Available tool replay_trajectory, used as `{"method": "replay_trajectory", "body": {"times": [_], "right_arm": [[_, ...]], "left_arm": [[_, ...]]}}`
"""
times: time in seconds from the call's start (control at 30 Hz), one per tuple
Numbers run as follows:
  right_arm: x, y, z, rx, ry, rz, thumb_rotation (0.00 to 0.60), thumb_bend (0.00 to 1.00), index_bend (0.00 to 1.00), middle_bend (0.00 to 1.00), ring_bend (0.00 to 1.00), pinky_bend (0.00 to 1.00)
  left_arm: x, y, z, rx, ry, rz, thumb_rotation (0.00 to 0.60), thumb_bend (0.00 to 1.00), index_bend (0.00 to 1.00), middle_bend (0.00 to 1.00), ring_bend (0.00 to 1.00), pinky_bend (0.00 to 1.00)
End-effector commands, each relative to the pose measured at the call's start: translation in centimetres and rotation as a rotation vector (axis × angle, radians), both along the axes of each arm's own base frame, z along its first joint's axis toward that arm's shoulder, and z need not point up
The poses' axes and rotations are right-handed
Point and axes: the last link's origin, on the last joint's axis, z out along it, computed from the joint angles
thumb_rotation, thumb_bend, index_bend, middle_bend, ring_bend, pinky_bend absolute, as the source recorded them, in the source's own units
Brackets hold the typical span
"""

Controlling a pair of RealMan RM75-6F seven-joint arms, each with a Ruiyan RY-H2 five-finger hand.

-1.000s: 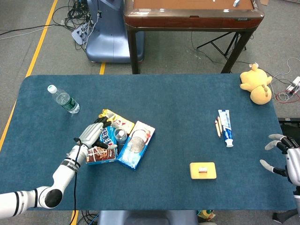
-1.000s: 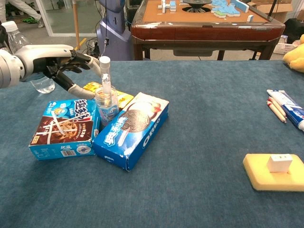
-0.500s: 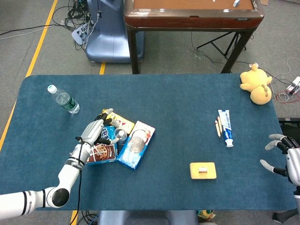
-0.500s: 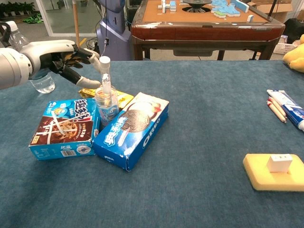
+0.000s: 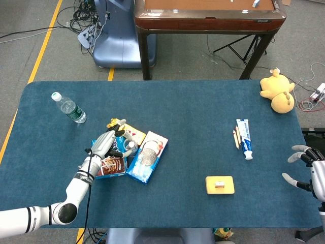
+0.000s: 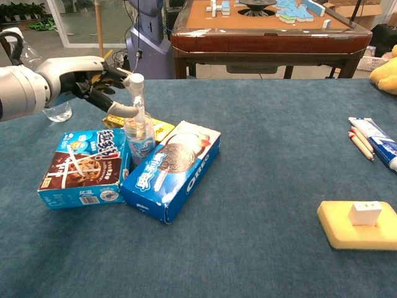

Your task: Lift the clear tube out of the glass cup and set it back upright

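The clear tube (image 6: 138, 102) with a white cap stands upright in the glass cup (image 6: 139, 133), wedged between two blue cookie boxes. In the head view the cup (image 5: 130, 148) sits just right of my left hand (image 5: 107, 145). In the chest view my left hand (image 6: 87, 81) reaches in from the left with its fingers apart. Its thumb tip touches the tube's side and a fingertip (image 6: 126, 74) lies at the cap, but nothing closes around the tube. My right hand (image 5: 306, 170) hovers at the table's right edge, fingers spread and holding nothing.
A chocolate cookie box (image 6: 80, 167) and an Oreo box (image 6: 170, 171) flank the cup, with a yellow packet (image 6: 160, 128) behind. A water bottle (image 5: 68, 108) stands far left. Toothpaste (image 5: 244, 138), pencils, a yellow block (image 5: 219, 184) and a plush toy (image 5: 277, 94) are on the right.
My left hand has moved right toward the tube, from a gap away to its thumb and a fingertip touching it. The tube, the cup and my right hand have not moved.
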Motion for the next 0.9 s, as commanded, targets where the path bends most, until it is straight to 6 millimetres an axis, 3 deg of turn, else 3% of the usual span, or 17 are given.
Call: {"method": "replay_trajectory", "body": {"times": [0.03,0.9], "right_arm": [[0.00,0.02,0.02,-0.001,0.000,0.000,0.600,0.01,0.53,0.32,0.27,0.50],[0.00,0.05,0.10,-0.003,-0.002,0.001,0.600,0.01,0.53,0.32,0.27,0.50]], "left_arm": [[0.20,0.17,-0.15,0.001,-0.002,0.000,0.600,0.24,0.43,0.00,0.00,0.00],[0.17,0.30,-0.35,0.016,0.014,0.004,0.600,0.26,0.50,0.00,0.00,0.00]]}}
